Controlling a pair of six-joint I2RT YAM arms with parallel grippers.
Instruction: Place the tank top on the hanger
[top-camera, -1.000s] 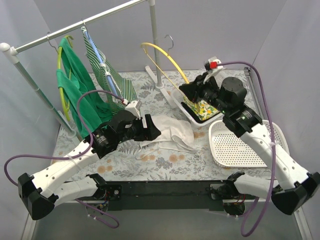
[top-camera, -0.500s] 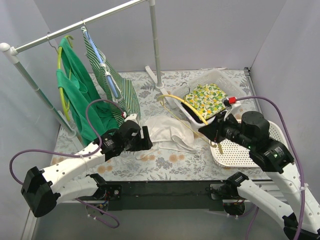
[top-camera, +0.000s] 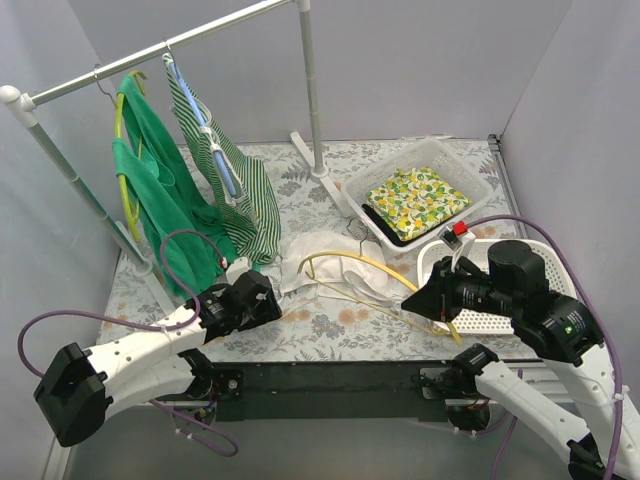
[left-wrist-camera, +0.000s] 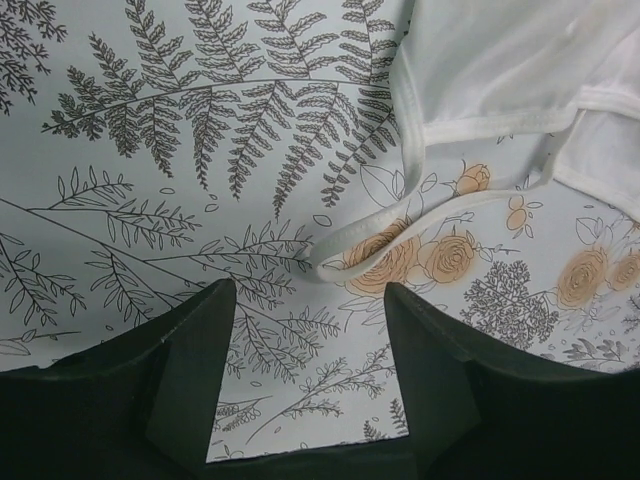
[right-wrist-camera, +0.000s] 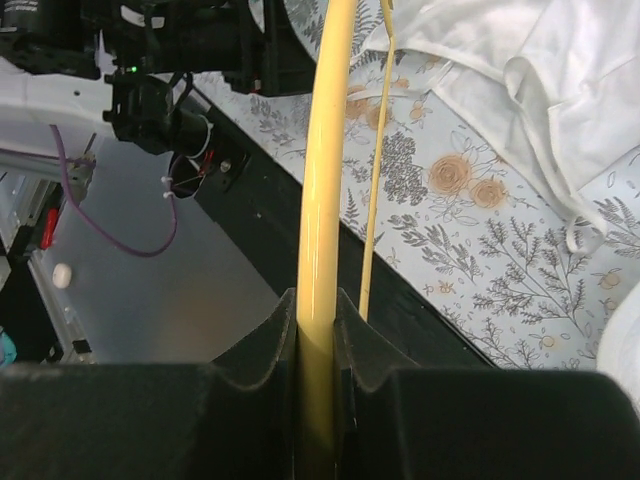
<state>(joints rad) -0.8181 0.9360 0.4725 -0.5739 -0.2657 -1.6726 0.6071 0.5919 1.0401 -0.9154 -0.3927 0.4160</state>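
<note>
The white tank top (top-camera: 325, 250) lies crumpled on the floral tablecloth at mid table. My right gripper (top-camera: 412, 300) is shut on the thick arc of the yellow hanger (top-camera: 345, 257), which lies low over the top's right part. In the right wrist view the gripper (right-wrist-camera: 316, 310) clamps the hanger (right-wrist-camera: 330, 150), with the tank top (right-wrist-camera: 540, 80) beyond it. My left gripper (top-camera: 272, 300) is open and empty just left of the top's near edge. In the left wrist view the gripper (left-wrist-camera: 310, 300) faces bare cloth, and a tank top (left-wrist-camera: 500, 70) strap loops just ahead of it.
A clear bin (top-camera: 352, 190) with yellow floral cloth stands at the back right. A white perforated tray (top-camera: 435, 265) lies under my right arm. A garment rack (top-camera: 310, 90) at the back left holds a green garment (top-camera: 150, 190) and a striped garment (top-camera: 240, 190).
My right gripper has carried the hanger from above the bin down and nearer, onto the tank top. My left gripper has drawn back toward the near left, off the tank top.
</note>
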